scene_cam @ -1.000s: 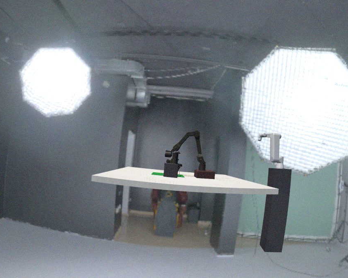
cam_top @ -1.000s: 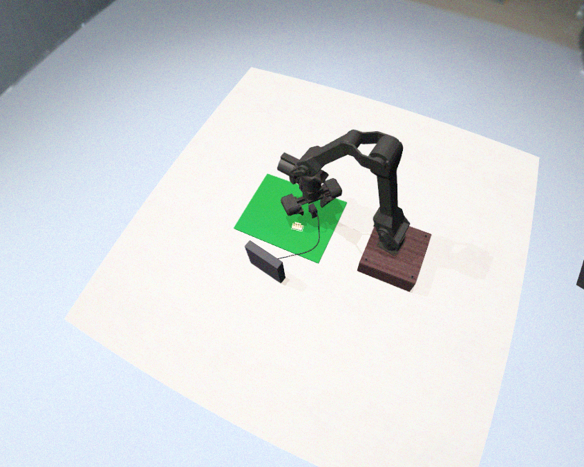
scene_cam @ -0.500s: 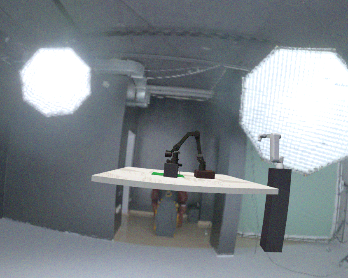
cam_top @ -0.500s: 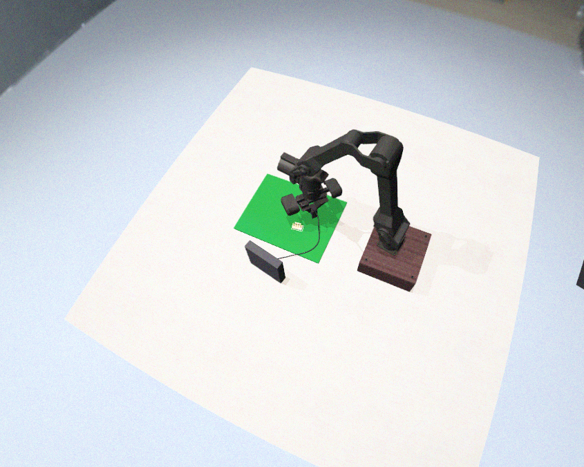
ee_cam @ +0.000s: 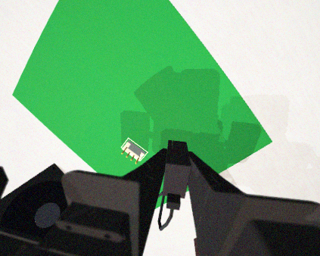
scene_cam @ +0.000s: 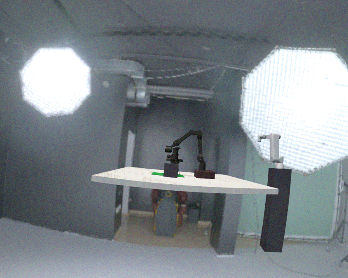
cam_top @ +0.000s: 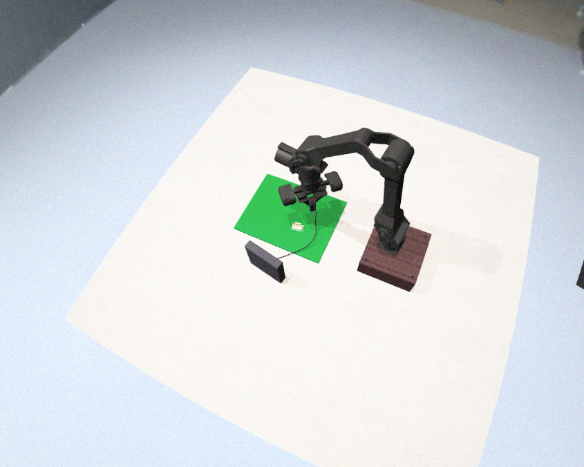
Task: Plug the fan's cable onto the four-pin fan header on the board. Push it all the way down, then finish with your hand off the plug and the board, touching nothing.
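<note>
Closest to me in the wrist cam, the gripper [ee_cam: 177, 167] is clamped on the plug [ee_cam: 177, 168], jaws pinching its two flat sides so it sits upright between them with the mating end pointing away. I'm gripping it like that so it can go straight down onto the pins without twisting. The cable [ee_cam: 164, 216] loops out of the plug's tail on my side of the jaws, slack, so it shouldn't tug. Just past the jaw tips and off to one side sits the four-pin header [ee_cam: 133, 149], well apart from the plug, which hangs in the air above the green board [ee_cam: 103, 76]. Out of the wrist cam's view, the fan [cam_top: 265, 260] sits off the board's edge.
</note>
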Robot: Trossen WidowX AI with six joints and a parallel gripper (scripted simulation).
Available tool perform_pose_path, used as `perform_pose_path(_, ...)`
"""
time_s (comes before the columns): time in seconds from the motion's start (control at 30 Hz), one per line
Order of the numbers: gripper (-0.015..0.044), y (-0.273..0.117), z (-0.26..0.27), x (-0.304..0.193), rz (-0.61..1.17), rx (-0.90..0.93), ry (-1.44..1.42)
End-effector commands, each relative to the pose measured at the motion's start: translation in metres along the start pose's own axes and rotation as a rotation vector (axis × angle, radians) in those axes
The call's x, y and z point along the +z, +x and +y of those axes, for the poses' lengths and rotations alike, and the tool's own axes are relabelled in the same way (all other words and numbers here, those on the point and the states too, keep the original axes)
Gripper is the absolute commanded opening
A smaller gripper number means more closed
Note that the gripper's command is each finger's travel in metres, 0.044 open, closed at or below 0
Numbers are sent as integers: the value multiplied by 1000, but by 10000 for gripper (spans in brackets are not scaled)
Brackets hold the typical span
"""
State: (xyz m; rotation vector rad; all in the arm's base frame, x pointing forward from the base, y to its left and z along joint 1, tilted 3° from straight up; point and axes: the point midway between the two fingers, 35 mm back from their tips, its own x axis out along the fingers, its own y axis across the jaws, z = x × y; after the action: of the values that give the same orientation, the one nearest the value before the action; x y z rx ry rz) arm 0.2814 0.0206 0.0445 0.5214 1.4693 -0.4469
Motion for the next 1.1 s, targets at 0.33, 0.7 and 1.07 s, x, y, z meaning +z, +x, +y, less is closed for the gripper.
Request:
perform_pose_path(0.33,0,-1,14,-7,-3,-1,474)
perform_pose_path(0.7,0,-1,24,-13,-2,0,857)
perform_pose_path(1.07,0,-1,35,-20,-1,1,1239)
